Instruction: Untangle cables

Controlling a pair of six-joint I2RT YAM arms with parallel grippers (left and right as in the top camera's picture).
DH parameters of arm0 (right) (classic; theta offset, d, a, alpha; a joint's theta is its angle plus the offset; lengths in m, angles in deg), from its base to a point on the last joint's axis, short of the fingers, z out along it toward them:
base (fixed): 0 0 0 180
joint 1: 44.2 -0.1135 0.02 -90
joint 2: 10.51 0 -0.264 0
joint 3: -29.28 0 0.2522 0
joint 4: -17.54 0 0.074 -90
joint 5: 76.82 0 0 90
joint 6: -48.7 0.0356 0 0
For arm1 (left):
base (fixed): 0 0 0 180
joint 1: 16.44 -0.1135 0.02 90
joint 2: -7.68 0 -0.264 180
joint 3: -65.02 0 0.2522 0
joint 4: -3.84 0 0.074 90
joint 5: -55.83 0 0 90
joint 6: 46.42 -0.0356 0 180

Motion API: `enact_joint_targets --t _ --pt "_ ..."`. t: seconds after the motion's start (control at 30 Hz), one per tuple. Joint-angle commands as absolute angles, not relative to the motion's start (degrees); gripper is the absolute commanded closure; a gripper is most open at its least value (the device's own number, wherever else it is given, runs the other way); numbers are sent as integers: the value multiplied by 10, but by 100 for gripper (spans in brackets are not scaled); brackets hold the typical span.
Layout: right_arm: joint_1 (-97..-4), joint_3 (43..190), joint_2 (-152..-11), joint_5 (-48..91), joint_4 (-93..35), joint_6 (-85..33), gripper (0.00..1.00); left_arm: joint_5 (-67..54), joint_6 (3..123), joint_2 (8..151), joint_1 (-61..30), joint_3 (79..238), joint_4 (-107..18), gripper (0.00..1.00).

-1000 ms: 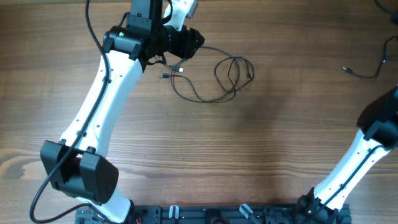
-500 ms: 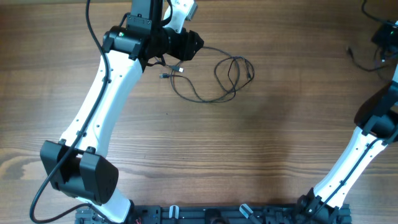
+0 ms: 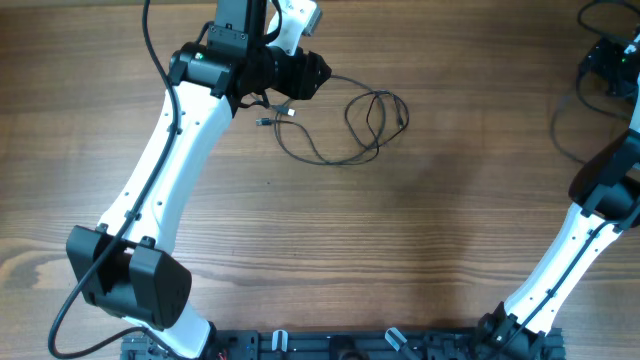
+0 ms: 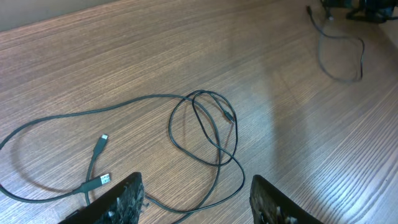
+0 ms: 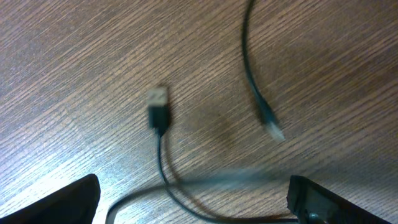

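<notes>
One cable lies free under the wide-open, empty right hand, so next, I think, the half-open, empty left hand should pull apart the looped cable beside it on the tabletop.

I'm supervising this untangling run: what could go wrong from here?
The looped cable crosses itself ahead of the open left pincer; pulling one strand may tighten the loops into a knot. Under the open right pincer, a USB plug and a smaller plug lie close together; a grab could catch both strands.
</notes>
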State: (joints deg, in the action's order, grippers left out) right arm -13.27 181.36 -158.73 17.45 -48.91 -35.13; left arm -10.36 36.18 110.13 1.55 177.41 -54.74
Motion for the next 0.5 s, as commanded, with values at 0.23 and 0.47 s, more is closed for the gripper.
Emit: enact_joint_targets --t 0.23,0.47 --pt "-130 1880 -1595 245 -523 -337 1 -105 365 1101 17 1773 -550 44" --pt "-131 1998 -1557 286 -600 -350 0 -105 363 1101 17 1773 -554 43"
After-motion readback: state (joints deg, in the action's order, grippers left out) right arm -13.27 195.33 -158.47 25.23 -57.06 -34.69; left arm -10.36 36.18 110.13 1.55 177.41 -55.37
